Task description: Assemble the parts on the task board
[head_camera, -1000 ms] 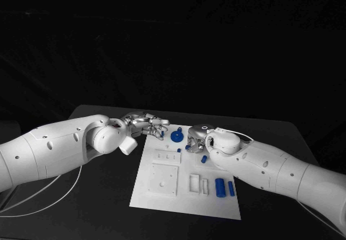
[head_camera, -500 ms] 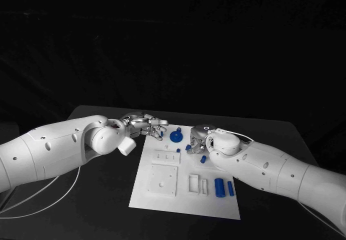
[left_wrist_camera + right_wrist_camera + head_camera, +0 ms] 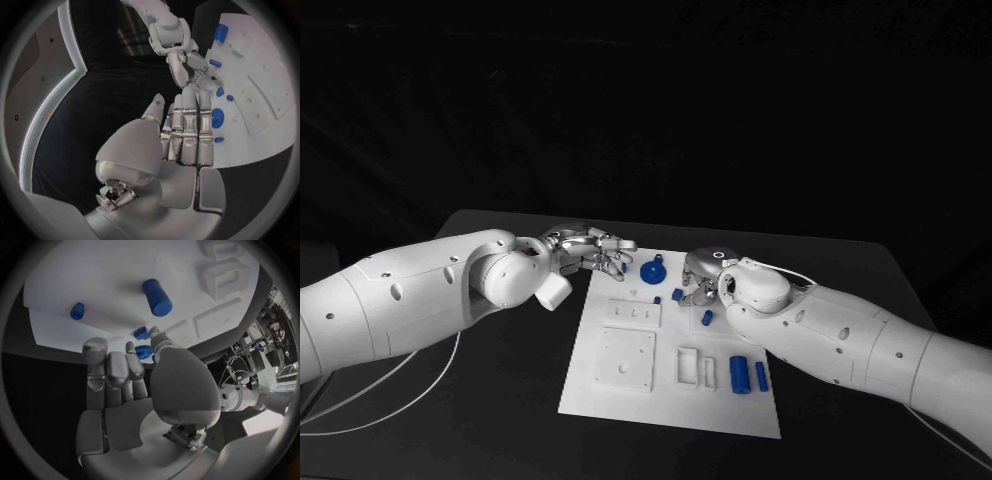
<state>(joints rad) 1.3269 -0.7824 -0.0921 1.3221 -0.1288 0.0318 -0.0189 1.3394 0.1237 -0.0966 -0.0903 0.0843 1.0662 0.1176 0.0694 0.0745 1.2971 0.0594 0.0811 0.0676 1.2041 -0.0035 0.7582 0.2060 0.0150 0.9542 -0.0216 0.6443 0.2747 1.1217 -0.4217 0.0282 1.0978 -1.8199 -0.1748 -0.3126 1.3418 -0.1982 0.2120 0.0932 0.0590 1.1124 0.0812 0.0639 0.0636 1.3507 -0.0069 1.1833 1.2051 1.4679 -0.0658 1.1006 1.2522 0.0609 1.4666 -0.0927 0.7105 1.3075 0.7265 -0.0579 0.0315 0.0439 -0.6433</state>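
Lying in the middle of the black surface (image 3: 502,400), the white task board (image 3: 668,400) carries blue parts: a round disc (image 3: 653,271) near its far edge and two cylinders (image 3: 749,375) toward its near right side. At the board's far left corner, the left hand (image 3: 593,250) hovers close to the disc, fingers held straight and side by side, gripping nothing. At the board's far right, the right hand (image 3: 700,282) has its fingers curled down, holding nothing, beside a small ridged blue part (image 3: 144,352) on the board.
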